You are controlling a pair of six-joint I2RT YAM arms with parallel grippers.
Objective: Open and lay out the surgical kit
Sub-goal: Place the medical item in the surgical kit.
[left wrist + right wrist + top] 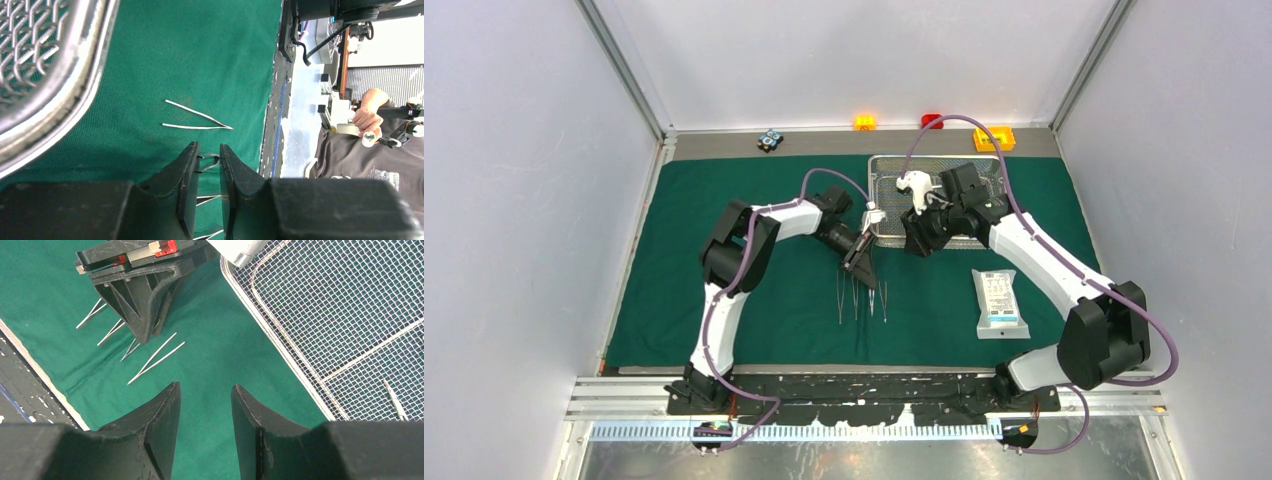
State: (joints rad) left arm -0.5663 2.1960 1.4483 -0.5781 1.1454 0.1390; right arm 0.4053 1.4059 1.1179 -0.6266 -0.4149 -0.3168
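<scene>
White panels close in the cell on three sides, and the green drape (754,190) lies spread flat over the table, with the mesh tray (886,180) toward its far side, right of centre. I judge this to be the laying-out stage. The drape is open, the white pouch (1001,303) sits on the cloth near my right arm, and a row of slim instruments (861,300) lies side by side in the middle.

My left gripper (209,150) hangs low over that row with its jaws only narrowly apart. One thin silver instrument (209,158) crosses the gap between them. Whether the pads pinch it or it rests free on the cloth, I cannot tell. A pair of tweezers (197,120) lies just beyond the fingertips, apart from them.

My right gripper (205,390) hovers over bare drape beside the tray's edge, jaws spread and empty. One slim silver piece (395,401) lies on the mesh inside the tray.

Next I'd raise the left arm straight up so the row isn't nudged. Then I'd swing the right arm over the tray for that piece, coming in low, since something so flat gives little to pinch.
</scene>
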